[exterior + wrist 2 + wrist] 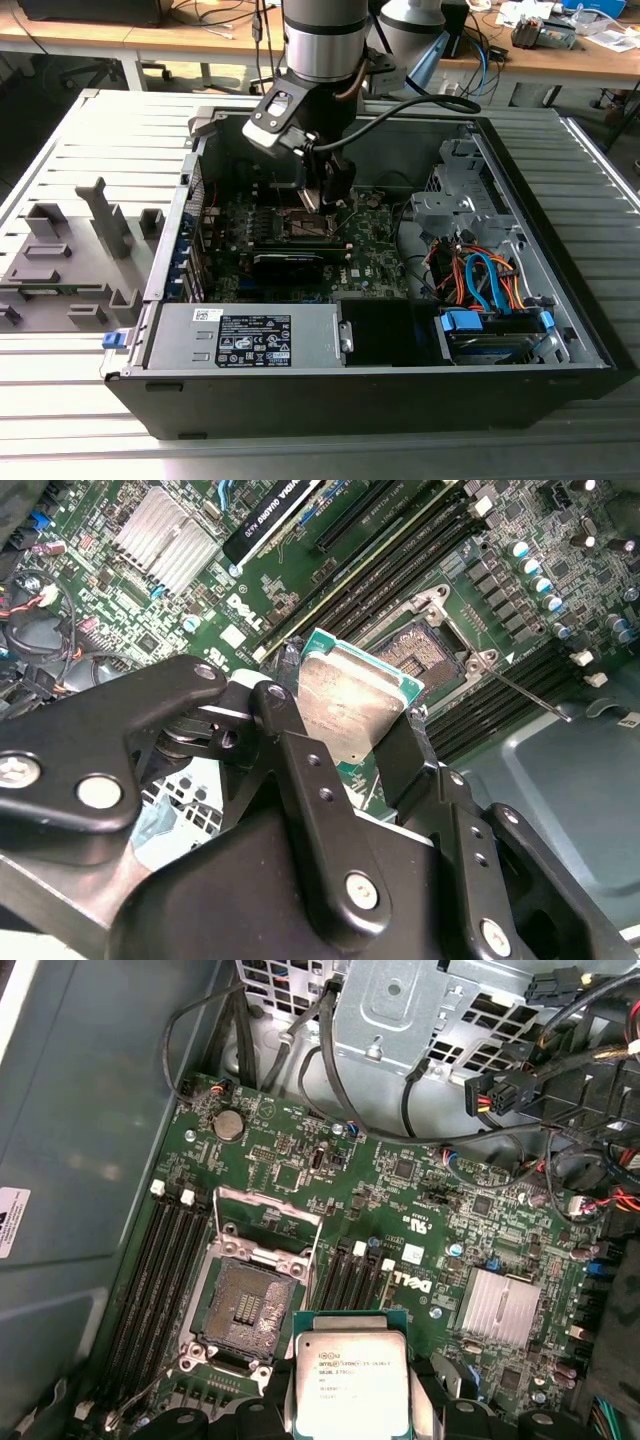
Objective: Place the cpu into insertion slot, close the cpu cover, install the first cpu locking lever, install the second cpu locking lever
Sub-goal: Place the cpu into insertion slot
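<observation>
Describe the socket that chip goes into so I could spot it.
Find the green circuit board inside the open computer case. Between its two banks of long black slots sits the insertion slot. Unlike them, it is square, with a thin metal rim and the cpu cover raised beside it.

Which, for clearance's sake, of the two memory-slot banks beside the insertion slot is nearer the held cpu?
The bank between insertion slot and silver heatsink; the cpu in the gripper sits by its end. The other bank hugs the case wall.

Silver-topped cpu (352, 702) in hand (347, 732), near insertion slot (428, 652)
</observation>
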You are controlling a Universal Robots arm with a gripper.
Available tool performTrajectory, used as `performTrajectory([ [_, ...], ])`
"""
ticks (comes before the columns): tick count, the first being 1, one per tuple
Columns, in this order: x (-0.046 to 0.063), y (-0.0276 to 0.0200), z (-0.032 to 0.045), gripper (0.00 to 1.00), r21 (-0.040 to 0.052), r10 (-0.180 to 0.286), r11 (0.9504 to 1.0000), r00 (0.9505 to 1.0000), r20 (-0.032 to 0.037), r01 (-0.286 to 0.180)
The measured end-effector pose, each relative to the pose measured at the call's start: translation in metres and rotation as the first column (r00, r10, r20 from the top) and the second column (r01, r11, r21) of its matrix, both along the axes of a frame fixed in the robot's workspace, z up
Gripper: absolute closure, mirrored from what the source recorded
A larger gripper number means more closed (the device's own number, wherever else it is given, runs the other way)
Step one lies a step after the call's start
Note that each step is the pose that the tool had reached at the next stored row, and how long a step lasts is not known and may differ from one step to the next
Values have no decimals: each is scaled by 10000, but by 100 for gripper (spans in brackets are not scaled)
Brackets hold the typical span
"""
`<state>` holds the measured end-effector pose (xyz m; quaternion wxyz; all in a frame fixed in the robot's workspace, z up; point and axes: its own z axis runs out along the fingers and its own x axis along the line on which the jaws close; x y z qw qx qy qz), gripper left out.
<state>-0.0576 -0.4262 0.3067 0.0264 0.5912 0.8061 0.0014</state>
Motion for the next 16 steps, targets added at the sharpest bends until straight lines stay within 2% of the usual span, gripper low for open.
performTrajectory([
  [16, 0, 0, 0, 46, -35, -286, 9996, 9996, 1, 286],
])
